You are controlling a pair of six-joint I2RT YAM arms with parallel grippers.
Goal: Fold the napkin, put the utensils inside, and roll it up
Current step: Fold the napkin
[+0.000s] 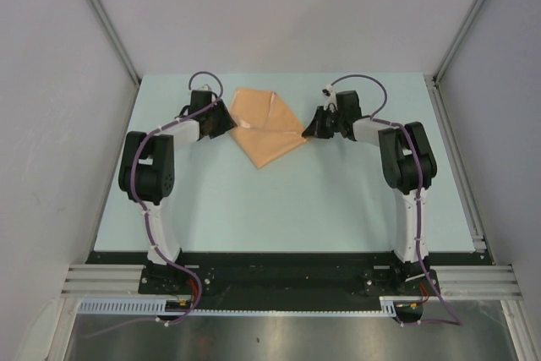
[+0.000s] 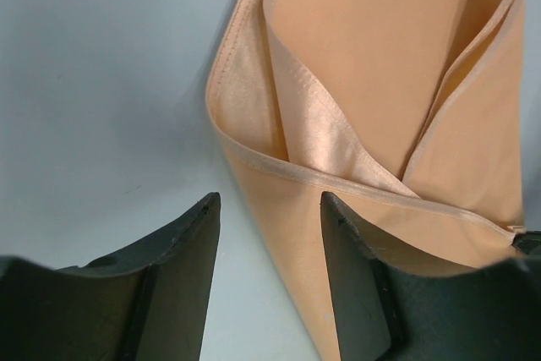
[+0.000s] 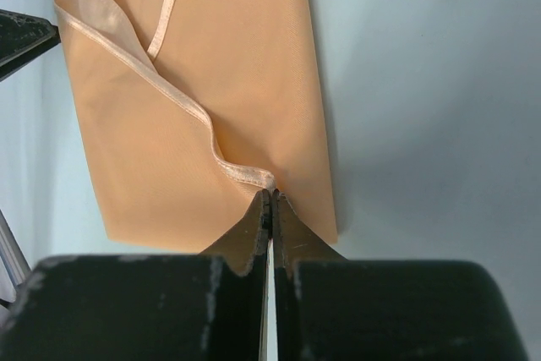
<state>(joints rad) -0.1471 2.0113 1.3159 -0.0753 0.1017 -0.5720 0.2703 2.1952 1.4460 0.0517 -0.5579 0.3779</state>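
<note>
At the far middle of the pale blue-green table (image 1: 279, 209), the soft peach-orange cloth napkin (image 1: 266, 128) appears mid-fold: the right gripper (image 3: 270, 196), jaws pressed together, pinches its hem, while the left gripper (image 2: 269, 202), jaws apart and empty, straddles its left edge. The next move probably calls for drawing the hem across squarely. Satiny layers overlap loosely.

No readable text, label or number shows anywhere.

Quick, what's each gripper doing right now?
Left gripper: open, holding nothing, over the napkin edge.
Right gripper: shut, pinching the napkin's hem.
</note>
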